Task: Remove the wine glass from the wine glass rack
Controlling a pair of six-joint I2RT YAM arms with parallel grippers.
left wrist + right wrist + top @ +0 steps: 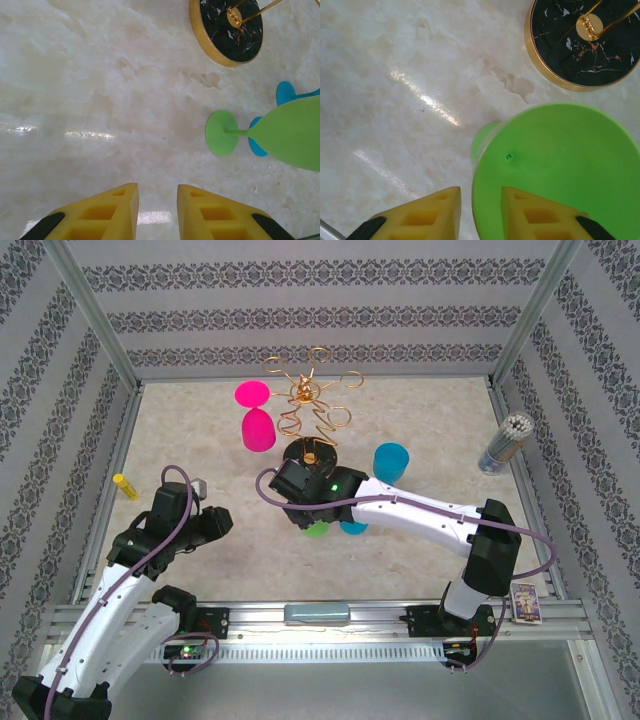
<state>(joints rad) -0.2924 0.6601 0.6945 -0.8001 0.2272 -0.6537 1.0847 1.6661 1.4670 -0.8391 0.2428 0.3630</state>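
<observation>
Green glass under right end effector

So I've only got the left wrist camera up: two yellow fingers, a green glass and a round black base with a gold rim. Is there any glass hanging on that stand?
Observer: Yes. From the top camera, a pink wine glass hangs bowl-down on the left side of the wine glass rack.
Visitor: And where is the other arm?
Observer: The right gripper is just above the green glass. Its wrist camera shows one finger outside the rim and one over the bowl, with a gap between them.
Visitor: Anything off to the sides?
Observer: A small yellow stick lies near the left edge of the table.
</observation>
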